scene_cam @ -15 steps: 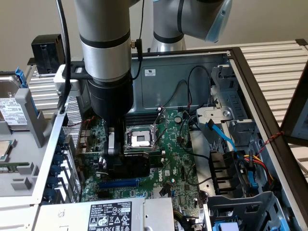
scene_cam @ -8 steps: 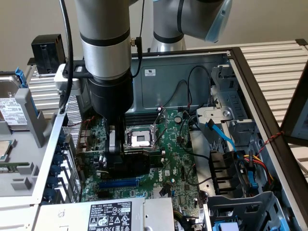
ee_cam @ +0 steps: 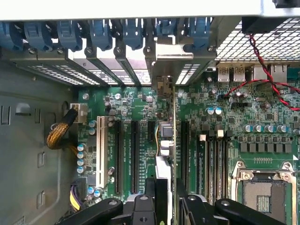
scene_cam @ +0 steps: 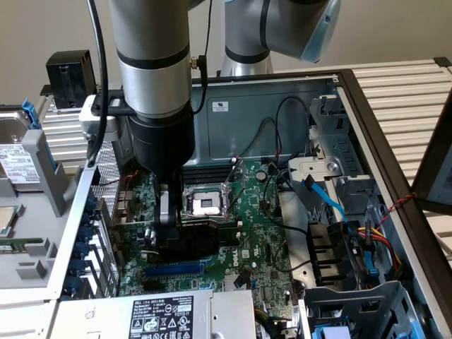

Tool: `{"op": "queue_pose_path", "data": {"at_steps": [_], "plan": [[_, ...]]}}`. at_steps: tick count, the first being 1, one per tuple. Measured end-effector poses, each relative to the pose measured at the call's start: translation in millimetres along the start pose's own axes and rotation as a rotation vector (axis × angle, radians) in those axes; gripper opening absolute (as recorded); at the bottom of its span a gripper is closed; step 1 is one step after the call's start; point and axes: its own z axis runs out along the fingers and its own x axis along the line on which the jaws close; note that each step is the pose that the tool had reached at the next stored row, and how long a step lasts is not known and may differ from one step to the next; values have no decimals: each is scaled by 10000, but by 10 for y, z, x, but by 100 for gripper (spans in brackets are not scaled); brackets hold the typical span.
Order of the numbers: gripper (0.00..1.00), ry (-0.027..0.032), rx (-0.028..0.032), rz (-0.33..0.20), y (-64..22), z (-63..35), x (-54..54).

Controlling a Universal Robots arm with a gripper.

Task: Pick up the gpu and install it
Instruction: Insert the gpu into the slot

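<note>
The tool [ee_cam: 165, 199] is partly closed, its fingers [ee_cam: 151, 197] clamped on either side of the gpu [ee_cam: 165, 140]. It holds the card on edge inside the open computer case [scene_cam: 282, 99]. The card stands upright over the motherboard [scene_cam: 265, 236], among the long black expansion slots [ee_cam: 133, 154] and parallel to them. Its silver bracket [ee_cam: 164, 79] is at the case's slotted rear wall, under the row of blue clips [ee_cam: 101, 33]. Whether the card's edge sits in a slot I cannot tell. In the exterior view its black shroud [scene_cam: 205, 233] lies just beside the empty CPU socket [scene_cam: 201, 203], toward the power supply [scene_cam: 155, 318] at the case's near edge.
</note>
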Motion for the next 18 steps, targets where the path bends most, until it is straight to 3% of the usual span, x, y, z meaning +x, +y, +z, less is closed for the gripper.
{"op": "queue_pose_path", "data": {"at_steps": [18], "plan": [[27,-48,1,-69,19,32,-1]]}}
